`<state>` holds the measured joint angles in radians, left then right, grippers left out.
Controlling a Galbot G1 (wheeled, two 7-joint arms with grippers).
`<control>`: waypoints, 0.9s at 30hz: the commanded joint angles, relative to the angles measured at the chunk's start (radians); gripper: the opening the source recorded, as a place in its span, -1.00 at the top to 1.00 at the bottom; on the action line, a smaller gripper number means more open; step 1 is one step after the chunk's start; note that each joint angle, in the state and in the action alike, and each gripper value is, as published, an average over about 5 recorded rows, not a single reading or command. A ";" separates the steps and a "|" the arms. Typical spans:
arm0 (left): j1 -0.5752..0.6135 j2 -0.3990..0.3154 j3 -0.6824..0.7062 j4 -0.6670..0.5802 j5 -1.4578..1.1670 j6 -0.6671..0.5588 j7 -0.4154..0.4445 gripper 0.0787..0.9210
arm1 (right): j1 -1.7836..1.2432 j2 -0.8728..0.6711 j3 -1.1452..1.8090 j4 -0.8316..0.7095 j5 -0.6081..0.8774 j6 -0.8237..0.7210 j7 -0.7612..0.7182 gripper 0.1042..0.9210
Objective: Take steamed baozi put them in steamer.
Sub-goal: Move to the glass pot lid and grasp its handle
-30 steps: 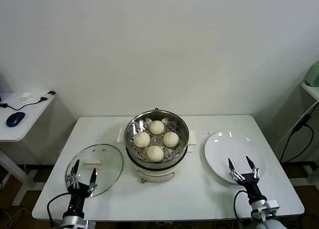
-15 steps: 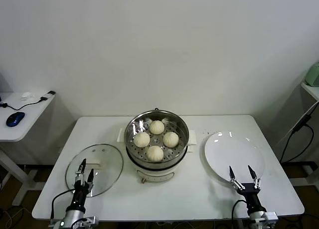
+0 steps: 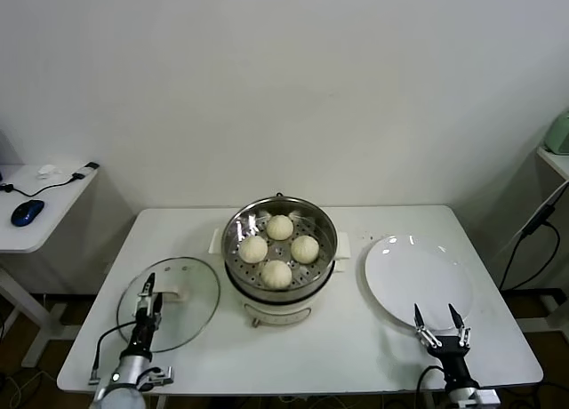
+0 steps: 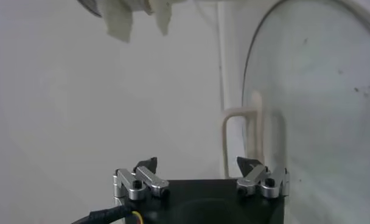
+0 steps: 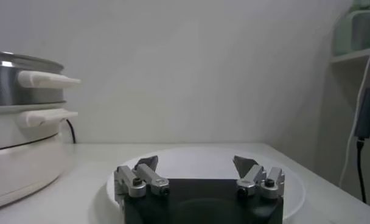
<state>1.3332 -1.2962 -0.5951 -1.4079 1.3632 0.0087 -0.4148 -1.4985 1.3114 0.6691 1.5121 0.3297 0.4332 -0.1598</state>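
Note:
The steamer [image 3: 280,249] stands mid-table, a shiny steel basket on a cream-white base. Several steamed baozi [image 3: 276,273] lie inside it, round and cream-white. My left gripper [image 3: 148,292] is open and empty over the near part of the glass lid, left of the steamer. In the left wrist view its open gripper [image 4: 196,163] faces the lid's handle [image 4: 243,122]. My right gripper [image 3: 435,313] is open and empty at the near rim of the white plate. The right wrist view shows that gripper [image 5: 196,161] before the plate, with the steamer [image 5: 14,85] off to one side.
A round glass lid [image 3: 191,293] lies flat left of the steamer. An empty white plate [image 3: 413,271] lies to its right. A side table with a blue mouse [image 3: 27,212] stands beyond the table's left edge, and a cable [image 3: 533,240] hangs at the right.
The left gripper has moved farther over the lid, toward its handle, and the right one has drawn back slightly toward the table's near edge, both still open. The left one has turned edge-on to the head view. The baozi and steamer have not moved.

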 commanded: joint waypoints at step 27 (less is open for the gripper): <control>-0.064 -0.013 0.009 0.102 0.027 0.007 -0.001 0.61 | 0.005 0.017 0.000 -0.012 -0.005 0.003 -0.001 -0.76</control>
<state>1.2704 -1.2955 -0.5857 -1.3041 1.3741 0.0128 -0.4200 -1.4919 1.3289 0.6691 1.5013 0.3230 0.4360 -0.1594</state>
